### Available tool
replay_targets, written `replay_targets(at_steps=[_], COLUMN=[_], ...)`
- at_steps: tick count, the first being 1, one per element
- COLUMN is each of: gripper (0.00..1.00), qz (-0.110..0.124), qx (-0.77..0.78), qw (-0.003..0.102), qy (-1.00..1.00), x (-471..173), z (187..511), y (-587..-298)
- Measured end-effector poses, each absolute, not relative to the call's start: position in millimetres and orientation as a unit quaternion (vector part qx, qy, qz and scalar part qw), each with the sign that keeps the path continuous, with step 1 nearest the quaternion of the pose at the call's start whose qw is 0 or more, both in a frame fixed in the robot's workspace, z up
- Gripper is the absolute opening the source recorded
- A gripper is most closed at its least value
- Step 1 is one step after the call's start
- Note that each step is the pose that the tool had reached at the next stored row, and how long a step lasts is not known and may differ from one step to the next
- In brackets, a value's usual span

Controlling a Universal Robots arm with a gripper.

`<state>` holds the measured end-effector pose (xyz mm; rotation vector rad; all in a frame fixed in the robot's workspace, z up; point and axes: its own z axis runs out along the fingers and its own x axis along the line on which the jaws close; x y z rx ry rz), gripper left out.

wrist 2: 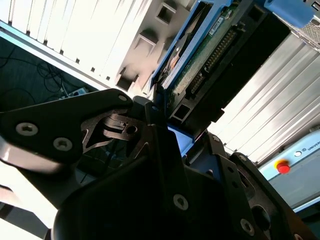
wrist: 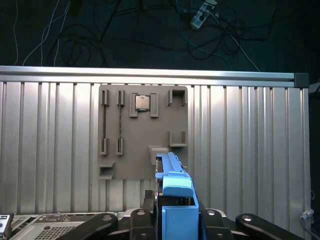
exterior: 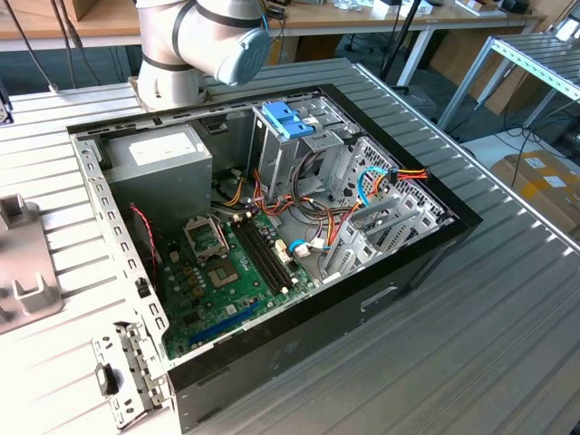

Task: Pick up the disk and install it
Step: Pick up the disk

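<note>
Your claw [wrist: 175, 225] is closed on one end of the disk [wrist: 174, 192], gripping it by its blue plastic rails. In both wrist views the disk juts out from the claw and looks lifted clear of the grey parts holder [wrist: 142, 130] and the ribbed desk [wrist: 50, 150].

The hold is your main risk. It takes only one end, on smooth plastic, so a quick swing or a bump could make the disk pivot or slide out.

The open computer case [exterior: 390, 294] lies in the middle of the exterior view, with the drive cage [exterior: 299, 149] in its upper middle. Loose orange and red cables [exterior: 385, 177] hang toward the exterior view's right of that cage. Come in tilted and the rails could jam on the cage edge, or the disk could snag a cable. If it drops there, it would likely land on the green circuit board [exterior: 227, 281].
</note>
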<state>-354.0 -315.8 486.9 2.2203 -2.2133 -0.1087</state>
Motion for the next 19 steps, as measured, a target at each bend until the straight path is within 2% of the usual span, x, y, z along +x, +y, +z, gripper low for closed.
replay_targets(at_steps=[19], gripper=[0.37], qz=[-0.035], qx=[0.708], qw=[0.003], qy=[-0.706], x=[-321.6], z=[486.9], y=[-316.2])
